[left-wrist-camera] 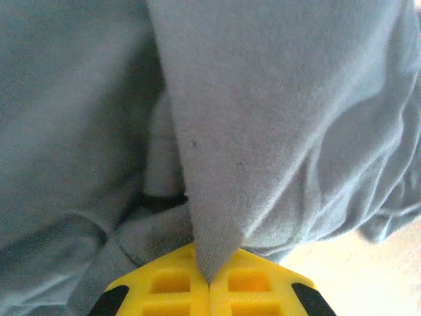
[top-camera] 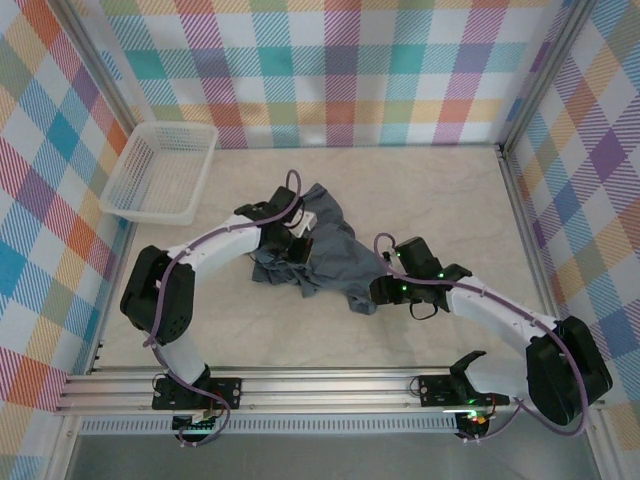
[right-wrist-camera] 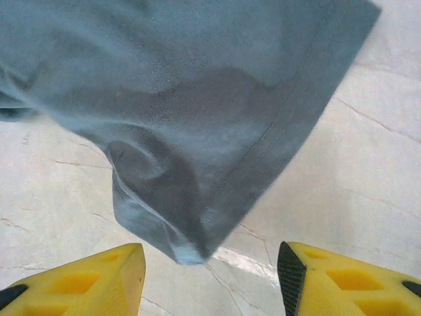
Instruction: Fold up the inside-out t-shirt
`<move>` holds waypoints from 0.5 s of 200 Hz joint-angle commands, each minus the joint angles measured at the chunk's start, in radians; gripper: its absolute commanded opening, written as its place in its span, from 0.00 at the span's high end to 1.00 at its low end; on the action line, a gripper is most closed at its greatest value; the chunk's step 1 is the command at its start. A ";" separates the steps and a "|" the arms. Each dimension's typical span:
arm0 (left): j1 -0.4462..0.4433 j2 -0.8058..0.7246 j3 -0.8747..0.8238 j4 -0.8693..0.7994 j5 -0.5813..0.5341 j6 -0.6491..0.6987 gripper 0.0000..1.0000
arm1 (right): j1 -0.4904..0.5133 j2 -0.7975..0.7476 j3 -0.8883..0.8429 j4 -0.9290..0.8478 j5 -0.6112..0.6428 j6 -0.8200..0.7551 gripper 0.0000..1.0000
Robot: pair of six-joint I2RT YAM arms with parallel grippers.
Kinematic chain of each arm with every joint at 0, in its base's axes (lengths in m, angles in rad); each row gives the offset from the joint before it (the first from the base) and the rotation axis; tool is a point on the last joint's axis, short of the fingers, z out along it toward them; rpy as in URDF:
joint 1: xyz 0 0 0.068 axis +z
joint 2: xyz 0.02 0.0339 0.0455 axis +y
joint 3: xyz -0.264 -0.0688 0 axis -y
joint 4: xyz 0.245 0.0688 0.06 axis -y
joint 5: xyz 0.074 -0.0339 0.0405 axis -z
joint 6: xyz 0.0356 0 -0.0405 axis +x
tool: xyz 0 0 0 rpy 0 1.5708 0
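The inside-out t-shirt (top-camera: pixel 325 250) lies crumpled in the middle of the table, slate blue-grey and wrinkled. My left gripper (top-camera: pixel 290 243) is over its left part and shut on a fold of the cloth. In the left wrist view that fold of the t-shirt (left-wrist-camera: pixel 263 131) rises as a point from between the closed yellow fingers (left-wrist-camera: pixel 171 283). My right gripper (top-camera: pixel 380 290) sits at the shirt's lower right corner. It stands open, and a loose corner of the t-shirt (right-wrist-camera: pixel 197 131) lies just ahead of the gap between its yellow fingers (right-wrist-camera: pixel 85 283), touching neither.
A white mesh basket (top-camera: pixel 160 170) stands at the back left of the table. Bare marbled tabletop (top-camera: pixel 440 190) stretches to the right and behind the shirt. Metal frame rails and checked walls close in the sides.
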 commanded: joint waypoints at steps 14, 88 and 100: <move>0.063 -0.008 0.071 -0.021 -0.009 0.069 1.00 | 0.009 0.008 -0.020 0.103 -0.115 -0.068 0.43; 0.113 0.032 0.147 -0.027 0.093 0.049 1.00 | 0.215 0.194 0.089 0.131 0.071 0.091 0.50; 0.114 0.023 0.141 -0.013 0.110 0.031 1.00 | 0.268 0.227 0.117 0.119 0.155 0.109 0.48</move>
